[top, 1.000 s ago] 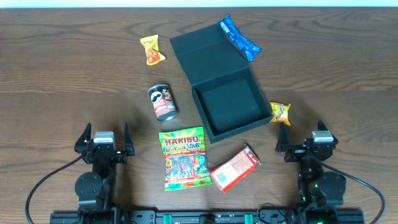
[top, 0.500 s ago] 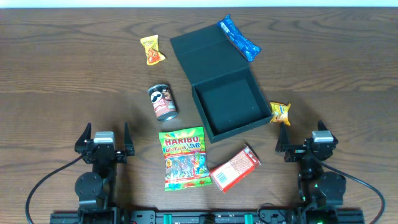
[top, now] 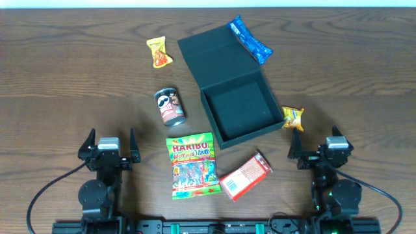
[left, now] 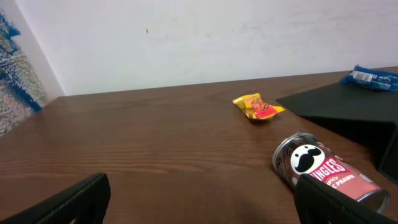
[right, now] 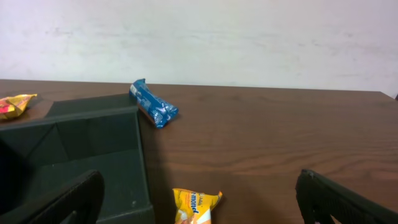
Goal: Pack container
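Note:
The dark green container [top: 242, 112] lies open and empty in mid-table, its flap lid [top: 214, 56] folded back. Around it lie a Pringles can [top: 170, 106], a Haribo bag [top: 192, 166], a small red carton [top: 245, 176], a blue wrapped bar [top: 249, 40], a yellow-red snack [top: 158, 52] and a yellow snack packet [top: 293, 117]. My left gripper [top: 108, 147] rests open near the front left, the can [left: 326, 171] ahead of its right finger. My right gripper [top: 320, 148] rests open at the front right, with the yellow packet [right: 195, 206] between its fingers' line and the container wall [right: 81, 165] to its left.
The wooden table [top: 65, 78] ends at a white wall behind. Black cables [top: 45, 188] loop beside each arm base at the front edge.

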Motion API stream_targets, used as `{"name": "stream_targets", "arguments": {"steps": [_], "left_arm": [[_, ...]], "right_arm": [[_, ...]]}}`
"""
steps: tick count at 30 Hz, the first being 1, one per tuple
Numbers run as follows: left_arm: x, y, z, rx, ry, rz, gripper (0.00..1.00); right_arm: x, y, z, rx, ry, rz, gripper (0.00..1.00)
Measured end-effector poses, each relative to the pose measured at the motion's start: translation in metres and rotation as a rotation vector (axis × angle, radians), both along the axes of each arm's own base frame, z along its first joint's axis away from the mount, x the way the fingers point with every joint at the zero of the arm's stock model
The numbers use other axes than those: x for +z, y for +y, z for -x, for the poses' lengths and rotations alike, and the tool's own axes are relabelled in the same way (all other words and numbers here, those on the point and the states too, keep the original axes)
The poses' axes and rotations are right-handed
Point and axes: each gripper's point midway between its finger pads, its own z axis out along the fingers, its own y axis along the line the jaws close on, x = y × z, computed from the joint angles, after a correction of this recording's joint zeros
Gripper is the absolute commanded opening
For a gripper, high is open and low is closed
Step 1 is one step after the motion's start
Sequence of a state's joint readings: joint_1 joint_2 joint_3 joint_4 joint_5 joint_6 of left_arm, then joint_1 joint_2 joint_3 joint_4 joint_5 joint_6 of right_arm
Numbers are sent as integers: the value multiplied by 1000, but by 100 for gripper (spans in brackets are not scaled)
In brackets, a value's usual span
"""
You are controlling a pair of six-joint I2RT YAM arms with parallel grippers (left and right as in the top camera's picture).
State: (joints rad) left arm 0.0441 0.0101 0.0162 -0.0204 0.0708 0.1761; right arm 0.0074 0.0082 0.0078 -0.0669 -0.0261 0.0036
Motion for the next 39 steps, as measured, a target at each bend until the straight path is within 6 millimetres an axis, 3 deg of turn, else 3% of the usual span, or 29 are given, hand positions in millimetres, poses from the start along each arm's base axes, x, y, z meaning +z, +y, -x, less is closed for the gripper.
{"name": "stream_targets", "arguments": {"steps": [8,16,19,24,25,30,35,39], "left_arm": [[3,0,0,0,-14,22,95],[12,-16,1,-71,-26,255,95],[41,-20,6,-93,-51,291,95],[127,-22,16,-113,-106,303,95],[137,-23,16,-112,-85,307,95],[190,-26,-9,-116,64,326,95],[215,-42,-48,-173,293,364,96],[193,-69,-58,-232,593,403,95]], "right_arm": [[0,0,0,0,0,0,99],[0,0,0,0,0,0,99],[0,0,0,0,0,0,99],[0,0,0,0,0,0,99],[0,0,0,0,1,0,99],[0,0,0,0,0,0,99],[0,0,0,0,0,0,99],[0,0,0,0,0,0,99]]}}
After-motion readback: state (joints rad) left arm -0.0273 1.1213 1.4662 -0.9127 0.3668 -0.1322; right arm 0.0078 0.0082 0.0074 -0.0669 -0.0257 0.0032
